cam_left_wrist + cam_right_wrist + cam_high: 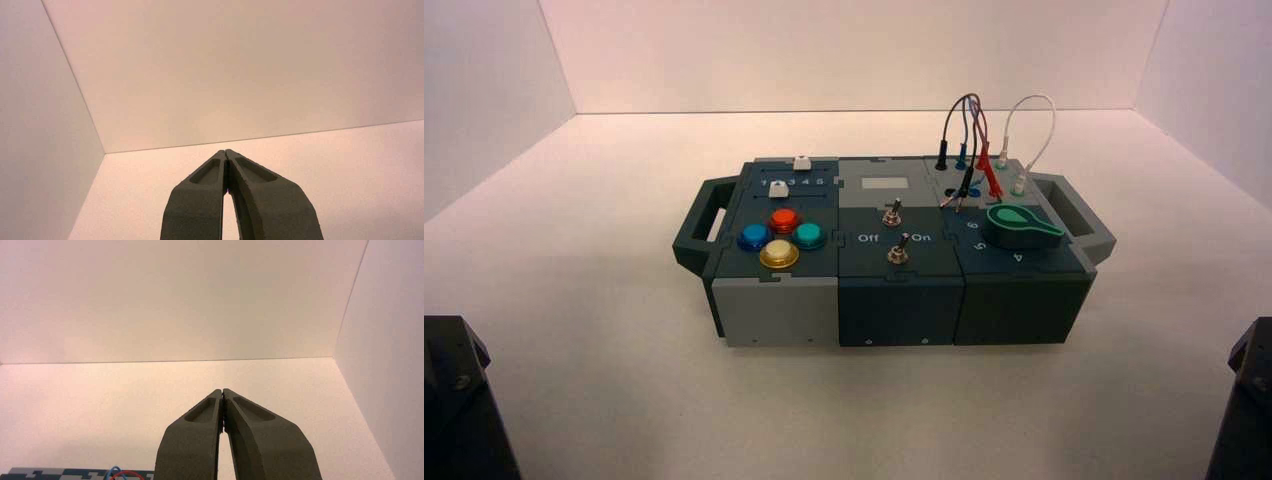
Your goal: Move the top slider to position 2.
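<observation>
The box point(774, 310) stands mid-table. The top slider point(802, 163) is a tiny white knob in a plain dark slot at the box's far left edge, right of the slot's middle. Its twin white knob point(777, 188) sits just nearer in the numbered slot, beside the digits 3, 4, 5; I cannot make out the digit 2 there. My left gripper point(226, 151) is shut and empty, pointing at the bare table and wall. My right gripper point(222, 390) is shut and empty too. Both arms are parked at the near corners, far from the box.
Red, blue, teal and yellow push buttons point(782, 236) sit nearer than the sliders. Two toggle switches point(891, 213) stand mid-box, a green dial point(1020, 225) and looped wires point(984, 135) at the right. Handles stick out at both ends. White walls enclose the table.
</observation>
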You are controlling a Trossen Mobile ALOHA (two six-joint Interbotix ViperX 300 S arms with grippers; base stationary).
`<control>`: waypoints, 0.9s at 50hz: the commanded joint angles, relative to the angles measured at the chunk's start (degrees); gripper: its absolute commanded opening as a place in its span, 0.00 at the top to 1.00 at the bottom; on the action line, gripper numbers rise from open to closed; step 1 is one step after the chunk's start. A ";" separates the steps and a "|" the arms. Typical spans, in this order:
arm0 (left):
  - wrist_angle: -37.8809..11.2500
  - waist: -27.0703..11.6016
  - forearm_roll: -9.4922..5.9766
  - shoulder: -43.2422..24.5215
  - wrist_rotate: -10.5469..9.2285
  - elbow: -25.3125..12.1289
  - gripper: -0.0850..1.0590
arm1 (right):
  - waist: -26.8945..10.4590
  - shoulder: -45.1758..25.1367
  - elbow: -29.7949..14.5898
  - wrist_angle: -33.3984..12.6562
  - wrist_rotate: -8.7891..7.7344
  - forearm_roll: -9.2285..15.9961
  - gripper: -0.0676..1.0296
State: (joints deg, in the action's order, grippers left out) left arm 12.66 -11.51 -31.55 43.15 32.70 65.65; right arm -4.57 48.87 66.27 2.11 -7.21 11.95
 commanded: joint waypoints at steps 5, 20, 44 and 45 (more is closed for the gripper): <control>0.44 0.09 -0.09 0.00 -0.09 -1.05 0.95 | 0.00 0.00 -1.32 0.09 0.09 -0.09 0.96; -0.88 0.09 0.18 0.00 0.18 -1.41 0.95 | 0.00 0.00 -1.85 -1.58 0.09 -0.09 0.96; -24.96 0.09 0.35 -2.29 0.35 -9.76 0.95 | -3.69 -0.18 -6.42 -16.08 0.09 -0.09 0.96; -26.54 0.09 0.35 -2.72 0.26 -10.28 0.95 | -3.96 -0.18 -6.77 -17.05 0.09 -0.09 0.96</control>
State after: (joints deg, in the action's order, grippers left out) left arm -9.05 -11.51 -31.29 41.22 33.13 59.06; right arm -7.65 48.87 62.31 -12.30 -7.21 11.87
